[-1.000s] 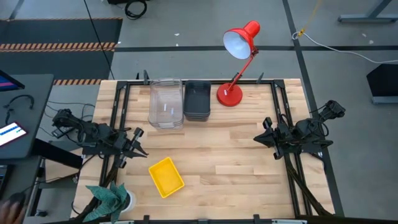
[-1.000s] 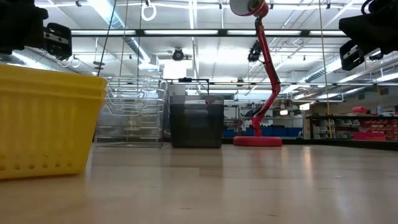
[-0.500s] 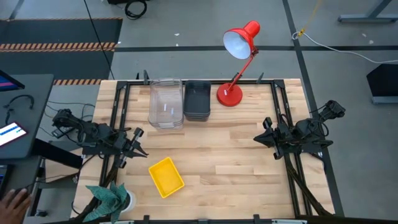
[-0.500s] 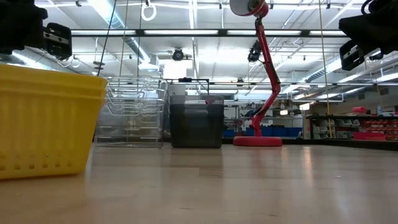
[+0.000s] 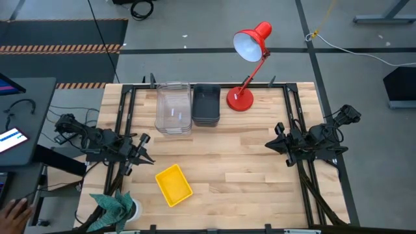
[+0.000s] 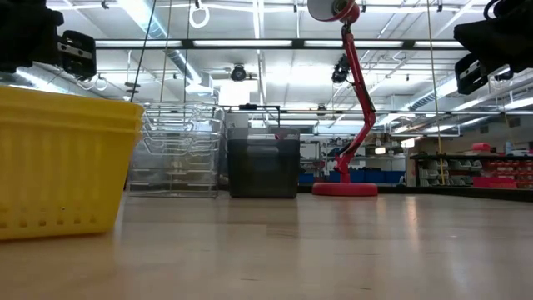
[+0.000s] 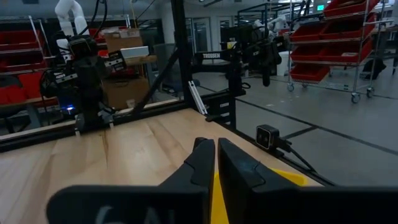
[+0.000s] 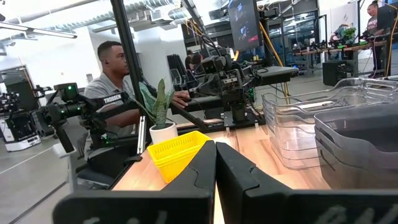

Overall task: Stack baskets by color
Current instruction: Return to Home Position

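One yellow basket [image 5: 173,184] rests flat on its base near the table's front left and also shows in the low view [image 6: 62,162] and the right wrist view [image 8: 177,152]. At the far edge stand a stack of clear baskets [image 5: 173,107] and, right of it, a stack of dark grey baskets [image 5: 207,104]. My left gripper [image 5: 145,151] hovers shut at the left edge, above and just beyond the yellow basket. My right gripper [image 5: 268,144] hovers shut at the right edge. Neither holds anything.
A red desk lamp [image 5: 242,97] stands at the far edge, right of the grey stack. A potted plant [image 5: 114,208] sits at the near left corner. A person sits beyond the table's left side [image 8: 112,68]; a hand [image 5: 13,211] shows there. Bare wood lies mid-table.
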### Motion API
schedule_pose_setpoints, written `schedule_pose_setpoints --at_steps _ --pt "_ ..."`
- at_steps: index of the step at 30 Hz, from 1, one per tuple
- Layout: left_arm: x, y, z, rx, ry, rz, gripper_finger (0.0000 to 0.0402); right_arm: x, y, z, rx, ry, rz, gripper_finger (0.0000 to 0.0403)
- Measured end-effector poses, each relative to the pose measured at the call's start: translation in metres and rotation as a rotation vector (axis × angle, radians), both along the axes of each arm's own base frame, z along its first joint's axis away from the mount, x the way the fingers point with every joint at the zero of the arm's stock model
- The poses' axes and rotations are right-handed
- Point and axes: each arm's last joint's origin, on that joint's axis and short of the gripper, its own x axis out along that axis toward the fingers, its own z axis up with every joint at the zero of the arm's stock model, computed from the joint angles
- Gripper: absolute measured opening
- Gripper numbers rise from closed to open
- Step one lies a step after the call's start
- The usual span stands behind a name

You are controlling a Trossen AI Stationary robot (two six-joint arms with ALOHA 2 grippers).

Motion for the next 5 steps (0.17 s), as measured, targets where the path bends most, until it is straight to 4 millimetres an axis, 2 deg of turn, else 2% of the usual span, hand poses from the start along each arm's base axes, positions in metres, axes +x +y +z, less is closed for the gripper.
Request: schedule_pose_setpoints --at_steps 5 --pt "0.0 0.0 0.0 0.0 0.0 0.0 0.0024 0.0 0.0 0.0 0.0 0.0 0.0 0.0012"
